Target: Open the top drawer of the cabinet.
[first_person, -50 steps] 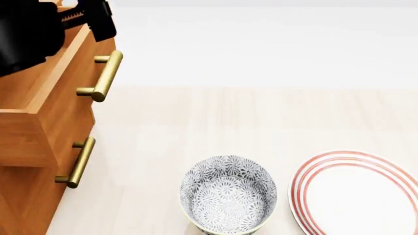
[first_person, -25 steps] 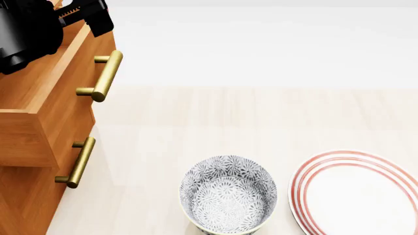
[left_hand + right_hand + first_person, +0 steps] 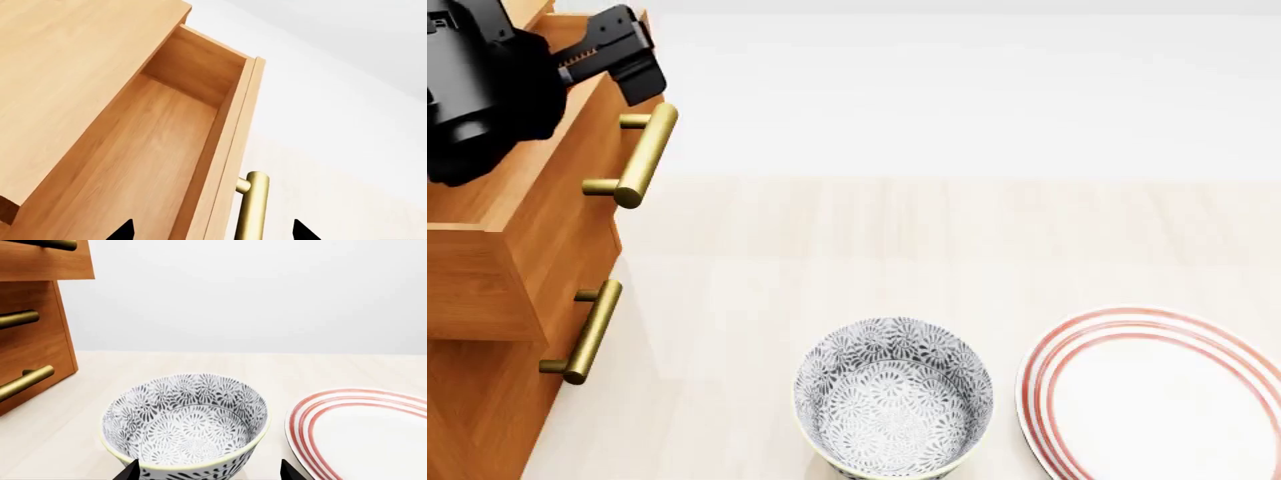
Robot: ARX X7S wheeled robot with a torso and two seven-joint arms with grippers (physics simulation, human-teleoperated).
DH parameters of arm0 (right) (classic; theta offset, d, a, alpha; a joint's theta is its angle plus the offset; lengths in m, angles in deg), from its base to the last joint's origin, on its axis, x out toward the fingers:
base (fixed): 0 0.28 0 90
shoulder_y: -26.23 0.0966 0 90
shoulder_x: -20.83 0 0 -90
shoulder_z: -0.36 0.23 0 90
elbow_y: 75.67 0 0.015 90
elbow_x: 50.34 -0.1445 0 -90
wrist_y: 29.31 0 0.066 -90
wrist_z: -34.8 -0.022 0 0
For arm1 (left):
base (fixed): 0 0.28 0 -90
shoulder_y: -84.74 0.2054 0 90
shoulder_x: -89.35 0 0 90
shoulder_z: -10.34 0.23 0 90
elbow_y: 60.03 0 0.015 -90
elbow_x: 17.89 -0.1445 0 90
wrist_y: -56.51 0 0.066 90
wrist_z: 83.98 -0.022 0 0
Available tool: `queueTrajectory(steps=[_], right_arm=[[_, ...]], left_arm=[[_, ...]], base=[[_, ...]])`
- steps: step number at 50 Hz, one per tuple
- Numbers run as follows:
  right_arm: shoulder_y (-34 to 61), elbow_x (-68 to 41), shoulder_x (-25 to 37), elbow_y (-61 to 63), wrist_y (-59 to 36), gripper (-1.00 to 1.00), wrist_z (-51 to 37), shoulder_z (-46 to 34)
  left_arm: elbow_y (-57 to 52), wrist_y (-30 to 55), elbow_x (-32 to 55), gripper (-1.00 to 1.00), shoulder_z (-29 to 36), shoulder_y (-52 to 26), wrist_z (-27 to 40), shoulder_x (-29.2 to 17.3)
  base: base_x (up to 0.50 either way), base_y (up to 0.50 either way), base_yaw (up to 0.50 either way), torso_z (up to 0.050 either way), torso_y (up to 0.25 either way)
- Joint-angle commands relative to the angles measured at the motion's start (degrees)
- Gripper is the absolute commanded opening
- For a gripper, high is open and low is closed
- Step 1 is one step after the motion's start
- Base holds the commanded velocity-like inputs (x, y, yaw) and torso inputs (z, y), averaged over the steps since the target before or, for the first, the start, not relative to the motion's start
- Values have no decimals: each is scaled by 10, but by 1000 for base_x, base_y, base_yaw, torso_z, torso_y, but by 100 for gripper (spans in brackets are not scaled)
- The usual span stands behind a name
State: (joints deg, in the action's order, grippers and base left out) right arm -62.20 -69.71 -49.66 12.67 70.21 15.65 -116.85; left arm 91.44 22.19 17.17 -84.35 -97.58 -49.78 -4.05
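One drawer [image 3: 521,180], the top one at far left of the cabinet [image 3: 481,400], stands pulled out. Left tool [image 3: 210,232] is spread over its handle [image 3: 253,210], holding nothing. Right tool [image 3: 208,472] is spread on the near side of the bowl [image 3: 185,422]. Opening looks not yet done; next, pull the drawer further out.

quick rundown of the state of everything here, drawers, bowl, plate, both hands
top drawer: pulled out, nothing visible inside
lower drawers: not pulled out like the top one
bowl: upright, empty
plate: flat on the table, empty, apart from the bowl
left hand: open, over the top drawer's front, holding nothing
right hand: open, just in front of the bowl, holding nothing
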Motion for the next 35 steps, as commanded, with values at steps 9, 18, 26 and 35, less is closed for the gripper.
queueTrajectory(steps=[9,18,26,35], right_arm=[[3,7,-12,-6,4,100,12,12],[2,7,-11,-5,6,100,11,11],[0,7,-9,-1,5,100,9,10],[1,6,-8,-1,5,100,9,9]], left_arm=[[11,14,19,100,-22,-2,4,14],[-47,58,46,100,-12,19,9,27],[-65,70,84,100,3,23,21,28],[-61,74,114,100,28,22,-4,29]], base=[[0,0,0,0,0],[0,0,0,0,0],[0,0,0,0,0],[0,0,0,0,0]])
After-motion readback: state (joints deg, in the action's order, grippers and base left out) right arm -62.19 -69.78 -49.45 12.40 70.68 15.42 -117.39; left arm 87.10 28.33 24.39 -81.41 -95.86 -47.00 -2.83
